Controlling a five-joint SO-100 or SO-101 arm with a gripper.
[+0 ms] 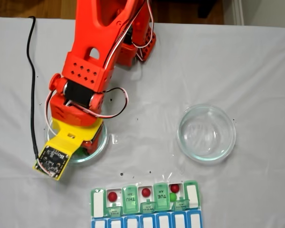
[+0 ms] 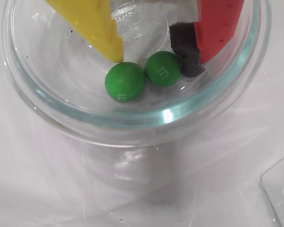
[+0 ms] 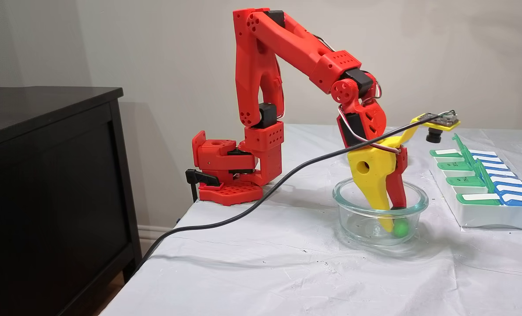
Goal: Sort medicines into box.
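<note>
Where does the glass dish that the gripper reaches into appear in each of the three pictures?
A fixed view from above: the glass dish lies at left centre, mostly under the arm.
Wrist view: the dish takes up the upper part of the picture, with two green balls inside.
A fixed view from the side: the dish stands right of centre on the table.
Shared landmark: the gripper's yellow finger inside the dish.

In a fixed view the arm [image 1: 92, 71] covers most of the left glass dish [image 1: 100, 142], hiding whatever lies inside. The pill box [image 1: 145, 204] is cut by the bottom edge (its blue row barely shows), and some of its lid lettering, such as THU and TUE, can be read.
</note>
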